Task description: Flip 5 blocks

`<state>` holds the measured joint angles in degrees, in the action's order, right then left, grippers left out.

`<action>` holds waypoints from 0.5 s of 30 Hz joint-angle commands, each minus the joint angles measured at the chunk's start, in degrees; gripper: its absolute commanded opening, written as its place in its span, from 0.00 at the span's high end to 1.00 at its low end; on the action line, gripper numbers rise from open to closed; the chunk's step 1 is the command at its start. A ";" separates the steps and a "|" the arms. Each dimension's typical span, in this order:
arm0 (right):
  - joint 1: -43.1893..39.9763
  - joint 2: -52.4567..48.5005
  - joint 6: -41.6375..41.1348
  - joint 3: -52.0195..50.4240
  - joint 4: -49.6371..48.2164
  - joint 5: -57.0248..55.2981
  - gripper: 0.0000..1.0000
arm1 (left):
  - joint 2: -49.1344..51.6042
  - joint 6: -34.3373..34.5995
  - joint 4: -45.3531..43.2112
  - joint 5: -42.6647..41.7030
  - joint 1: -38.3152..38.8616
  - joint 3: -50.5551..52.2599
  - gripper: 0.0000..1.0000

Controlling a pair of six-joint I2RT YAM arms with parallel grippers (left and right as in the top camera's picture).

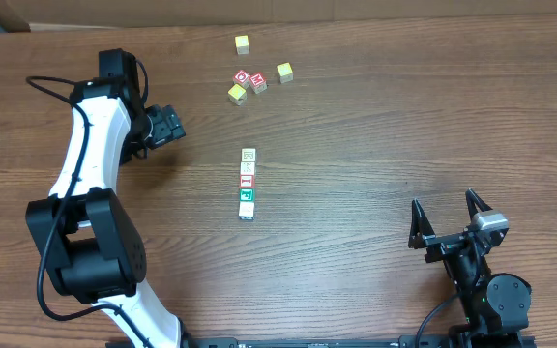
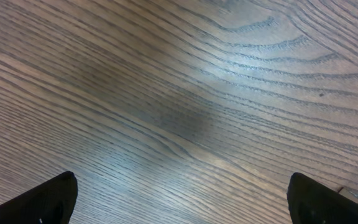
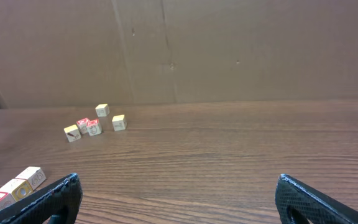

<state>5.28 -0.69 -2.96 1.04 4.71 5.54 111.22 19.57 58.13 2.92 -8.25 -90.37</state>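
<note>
Five small alphabet blocks (image 1: 248, 184) lie in a tight line near the middle of the table, pale faces with green and red print. The end of this line shows at the lower left of the right wrist view as blocks (image 3: 18, 185). My left gripper (image 1: 170, 125) is open, well to the left of the line and a little farther back. It hangs over bare wood, gripper (image 2: 182, 180) with nothing between its fingers. My right gripper (image 1: 443, 201) is open near the front right, far from the blocks, gripper (image 3: 178, 180) also empty.
A loose cluster sits at the back of the table: yellow-topped cubes (image 1: 243, 43), (image 1: 284, 72), (image 1: 237, 93) and two red-topped cubes (image 1: 250, 81), seen too as a cluster (image 3: 92, 127). A cardboard wall (image 3: 179, 50) stands behind the table.
</note>
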 commanded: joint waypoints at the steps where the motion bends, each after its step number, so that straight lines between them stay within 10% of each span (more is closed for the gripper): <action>1: -0.22 0.52 0.24 -0.59 -0.28 -0.31 0.00 | -3.67 0.13 0.09 0.66 2.14 -0.76 0.00; 15: -0.22 0.52 0.22 -0.59 -0.28 -0.31 0.00 | -32.98 0.13 0.13 0.63 12.76 -0.76 0.00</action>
<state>5.28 -0.69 -2.96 1.04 4.69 5.56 82.30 19.55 58.11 3.07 4.03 -90.59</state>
